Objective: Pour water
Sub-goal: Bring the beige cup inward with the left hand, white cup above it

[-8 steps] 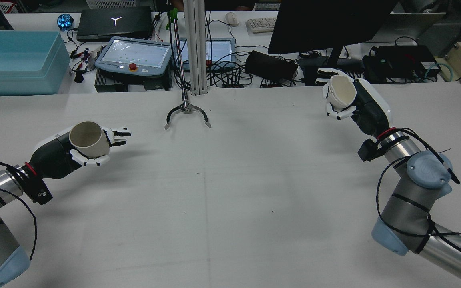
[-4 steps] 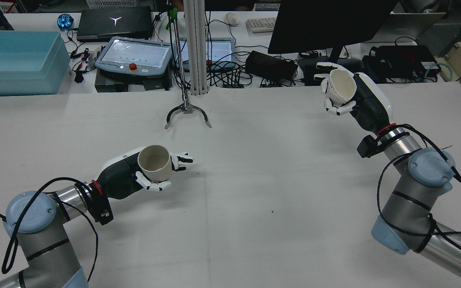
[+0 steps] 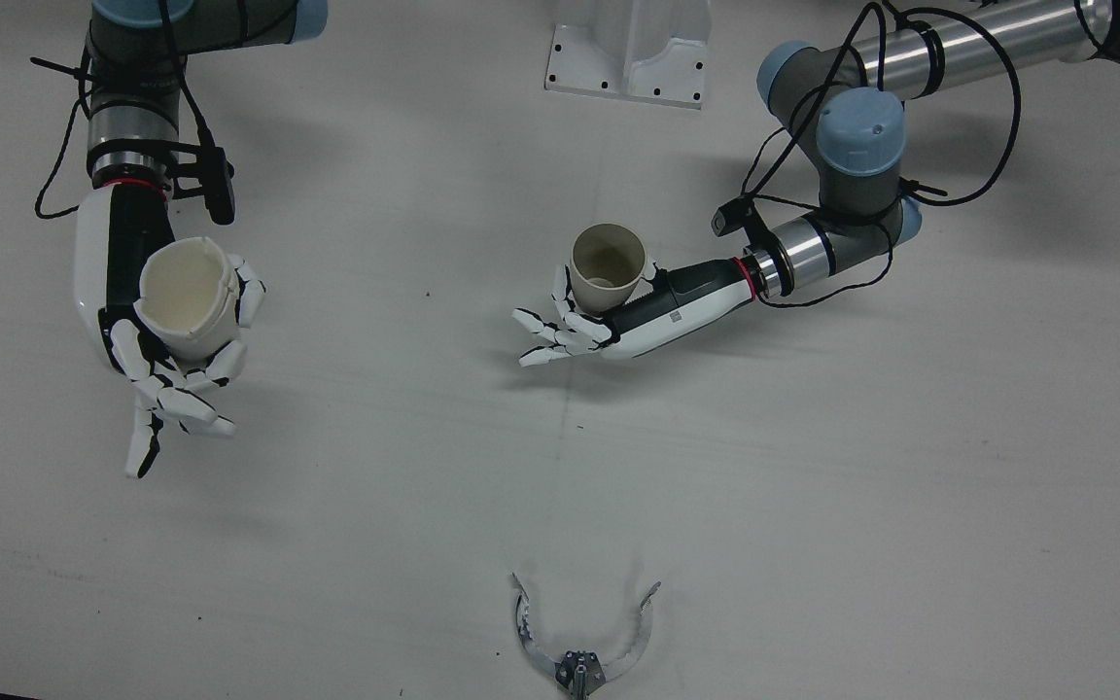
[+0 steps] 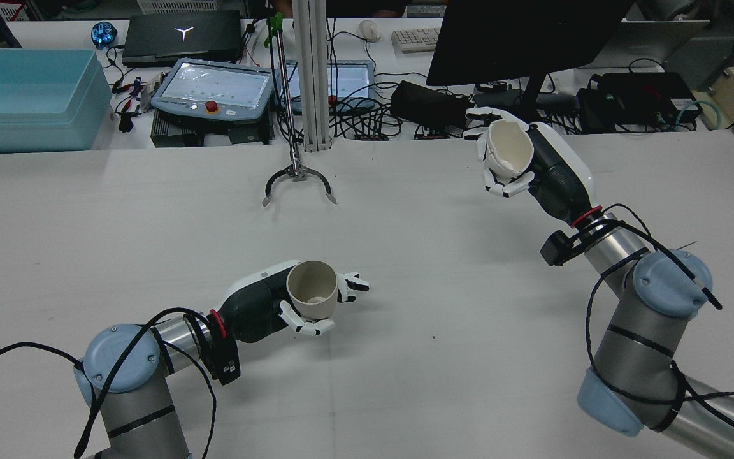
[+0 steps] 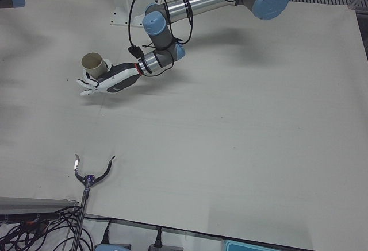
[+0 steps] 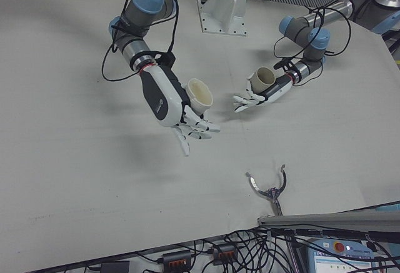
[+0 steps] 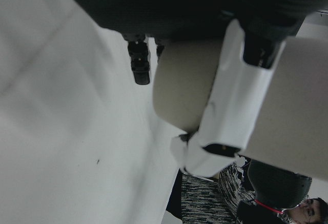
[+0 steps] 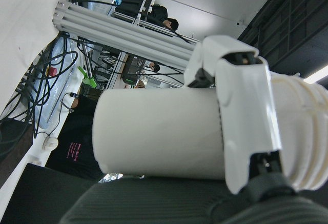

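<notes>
Beige cup (image 3: 608, 266): a plain tan paper cup, upright with its mouth open to the ceiling, held low over the middle of the white table (image 4: 443, 395). A pale patch shows at its bottom in the rear view; whether that is water cannot be told.
White cup (image 3: 187, 296): off-white, its rim dented and its wall ribbed near the mouth, held well above the table short of the far edge on the robot's right side. It leans with its mouth turned back toward the robot. Its inside looks bare, though the deepest part is hidden.
Left hand (image 3: 609, 326): clasps the beige cup from the side between thumb and some fingers, the rest splayed forward beyond it. The cup's base is clear of the table.
Right hand (image 4: 520, 167): wrapped around the white cup, fingers curled on its wall, one finger pointing straight out.
Gap between cups: well apart.
Hand cameras: each shows only its cup's side, lying sideways and cut off by the frame.
Grabber claw (image 4: 298, 182): black and silver, lying open on the table's far side, its pole running off past the edge.
</notes>
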`<state>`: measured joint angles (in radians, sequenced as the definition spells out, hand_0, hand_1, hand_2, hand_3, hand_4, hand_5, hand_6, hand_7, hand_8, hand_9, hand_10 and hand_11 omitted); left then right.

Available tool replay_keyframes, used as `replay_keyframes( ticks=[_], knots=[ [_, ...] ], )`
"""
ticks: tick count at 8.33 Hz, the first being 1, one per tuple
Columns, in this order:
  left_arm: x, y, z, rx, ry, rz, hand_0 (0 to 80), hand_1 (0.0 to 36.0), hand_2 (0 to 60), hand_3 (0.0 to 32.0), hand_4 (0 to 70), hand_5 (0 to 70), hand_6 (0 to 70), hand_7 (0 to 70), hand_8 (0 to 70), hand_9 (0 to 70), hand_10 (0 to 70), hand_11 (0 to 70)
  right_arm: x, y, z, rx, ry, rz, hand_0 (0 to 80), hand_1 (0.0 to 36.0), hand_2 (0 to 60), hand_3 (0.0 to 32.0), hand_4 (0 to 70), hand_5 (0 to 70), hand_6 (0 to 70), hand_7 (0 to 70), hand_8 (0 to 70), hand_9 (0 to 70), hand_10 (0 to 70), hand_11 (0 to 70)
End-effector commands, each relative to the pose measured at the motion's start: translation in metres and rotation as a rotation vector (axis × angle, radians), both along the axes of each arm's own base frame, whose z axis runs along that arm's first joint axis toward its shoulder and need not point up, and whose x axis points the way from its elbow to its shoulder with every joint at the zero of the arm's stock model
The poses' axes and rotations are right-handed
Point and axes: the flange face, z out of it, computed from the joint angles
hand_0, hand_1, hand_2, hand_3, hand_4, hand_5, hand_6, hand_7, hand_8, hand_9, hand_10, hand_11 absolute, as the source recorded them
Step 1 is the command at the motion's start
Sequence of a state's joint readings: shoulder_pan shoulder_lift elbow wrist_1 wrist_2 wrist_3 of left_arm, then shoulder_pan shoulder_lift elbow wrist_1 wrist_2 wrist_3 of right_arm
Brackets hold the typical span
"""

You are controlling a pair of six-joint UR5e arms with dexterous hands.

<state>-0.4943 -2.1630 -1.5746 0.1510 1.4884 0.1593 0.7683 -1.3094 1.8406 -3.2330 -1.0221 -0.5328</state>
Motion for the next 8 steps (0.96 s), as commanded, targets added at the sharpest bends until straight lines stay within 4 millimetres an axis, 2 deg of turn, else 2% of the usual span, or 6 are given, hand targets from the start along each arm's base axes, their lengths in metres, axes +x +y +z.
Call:
replay_keyframes(
  ticks=[1,2,4,5,7,8],
  knots=[
    [0.013,0.000,-0.022,0.016,0.004,0.003,80.0,36.0,60.0,0.0,70.0,70.0,34.6,16.6,12.6,6.2,12.2,20.7,-0.052,0.044,-0.095,0.139,0.161,0.000,80.0,36.0,56.6,0.0,11.1,24.2,62.8,61.8,25.7,27.3,0.0,0.0],
    [0.014,0.001,-0.021,0.015,0.001,0.005,80.0,36.0,60.0,0.0,70.0,70.0,34.5,16.6,12.6,6.2,12.1,20.6,-0.050,0.063,-0.121,0.198,0.237,0.035,80.0,36.0,56.3,0.0,10.4,24.6,63.0,61.1,25.8,27.1,0.0,0.0],
    [0.014,0.001,-0.021,0.017,0.002,0.004,80.0,36.0,60.0,0.0,70.0,70.0,34.2,16.4,12.4,6.1,12.1,20.6,-0.014,0.109,-0.181,0.329,0.474,0.182,80.0,36.0,55.7,0.0,11.8,26.0,66.0,60.7,25.1,25.2,0.0,0.0],
    [0.013,0.002,-0.021,0.015,0.002,0.005,80.0,36.0,60.0,0.0,70.0,70.0,34.0,16.2,12.3,5.9,12.1,20.5,-0.007,0.127,-0.192,0.372,0.619,0.241,80.0,36.0,54.2,0.0,9.3,26.1,64.4,58.2,24.0,23.7,0.0,0.0],
    [0.013,0.002,-0.022,0.018,0.004,0.004,80.0,36.0,60.0,0.0,70.0,70.0,33.7,16.1,12.2,6.0,12.1,20.6,-0.021,0.125,-0.178,0.378,0.765,0.266,80.0,36.0,53.4,1.2,3.1,24.6,54.6,44.9,19.8,19.4,0.0,0.0],
    [0.014,0.003,-0.023,0.020,0.005,0.005,80.0,36.0,60.0,0.0,70.0,70.0,33.6,15.9,12.2,5.9,12.0,20.5,-0.031,0.120,-0.176,0.383,0.844,0.285,80.0,36.0,54.0,2.4,1.5,23.5,51.6,41.8,17.3,16.5,0.0,0.0]
  ],
)
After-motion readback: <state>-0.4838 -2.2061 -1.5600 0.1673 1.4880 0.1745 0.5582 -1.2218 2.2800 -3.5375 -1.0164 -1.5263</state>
